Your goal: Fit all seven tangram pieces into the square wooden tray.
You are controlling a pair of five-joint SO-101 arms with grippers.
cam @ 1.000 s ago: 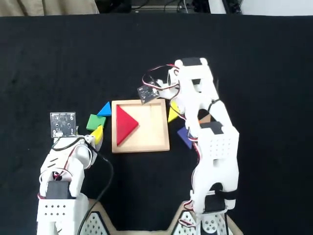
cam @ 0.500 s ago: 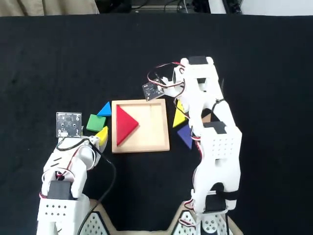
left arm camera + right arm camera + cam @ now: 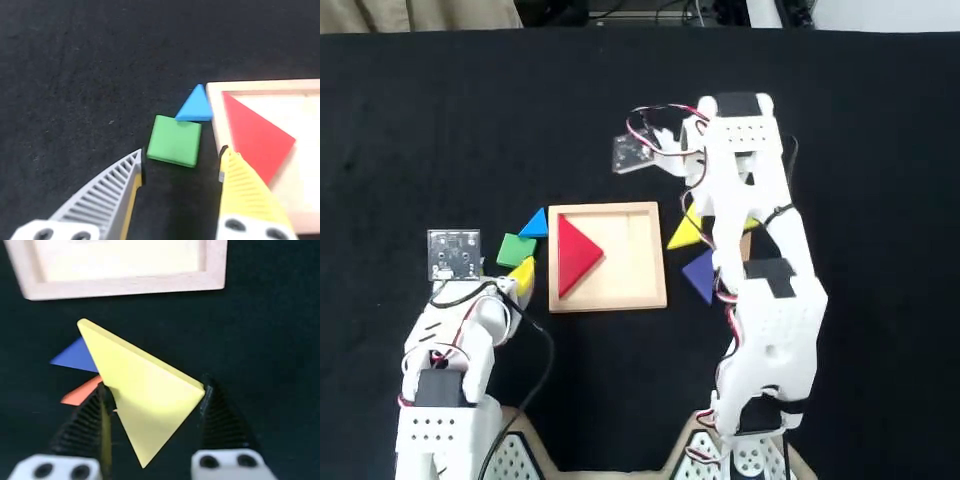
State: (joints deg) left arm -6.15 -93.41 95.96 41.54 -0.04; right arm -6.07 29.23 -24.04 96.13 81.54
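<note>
Mostly behind the yellow triangle (image 3: 145,400), an orange piece (image 3: 80,394).

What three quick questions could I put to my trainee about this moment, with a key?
1. True or false: the red triangle lies inside the wooden tray.
2. Which thing is the right gripper shut on? A the red triangle; B the yellow triangle; C the wooden tray.
3. Fill the gap: the left gripper is open, and just ahead of its fingertips lies the ____ square.

Key: 1 true; 2 B; 3 green.
</note>
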